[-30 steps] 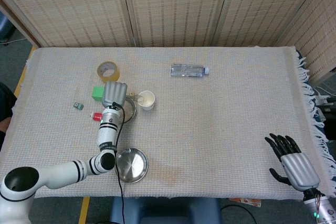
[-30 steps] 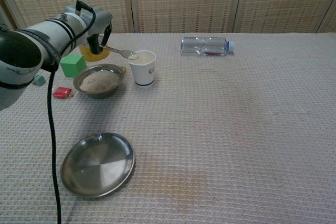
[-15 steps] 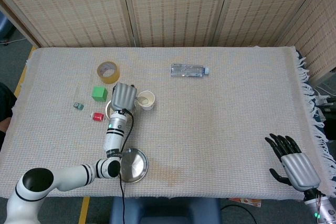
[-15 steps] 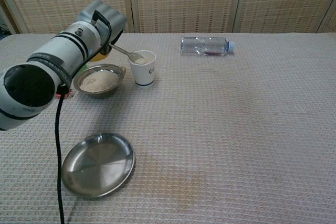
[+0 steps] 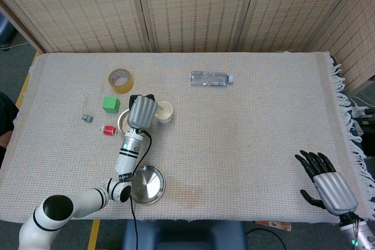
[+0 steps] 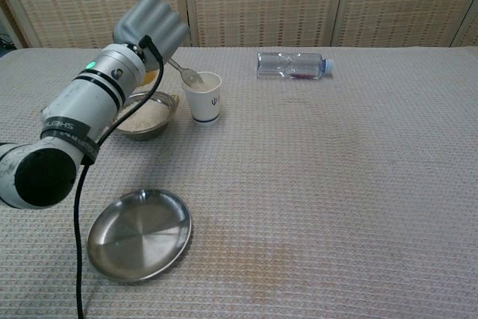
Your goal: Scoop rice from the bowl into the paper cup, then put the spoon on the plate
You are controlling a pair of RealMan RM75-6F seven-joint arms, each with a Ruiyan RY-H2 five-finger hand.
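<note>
My left hand (image 6: 151,24) (image 5: 142,112) grips a metal spoon (image 6: 184,73) by its handle, with the spoon's bowl tipped down over the rim of the white paper cup (image 6: 203,97) (image 5: 163,111). The metal bowl of rice (image 6: 150,115) sits just left of the cup, partly hidden behind my left forearm. A round metal plate (image 6: 137,234) (image 5: 147,184) lies empty near the table's front edge. My right hand (image 5: 327,184) rests open at the front right corner of the table, far from everything; only the head view shows it.
A clear plastic bottle (image 6: 291,65) lies on its side at the back. Behind and left of the bowl are a tape roll (image 5: 120,79), a green cube (image 5: 110,104), a small red object (image 5: 108,130) and a small grey-green item (image 5: 87,118).
My left hand has stayed by the cup, holding the spoon, and tilted the spoon's bowl down into the cup. The right hand has stayed put.
</note>
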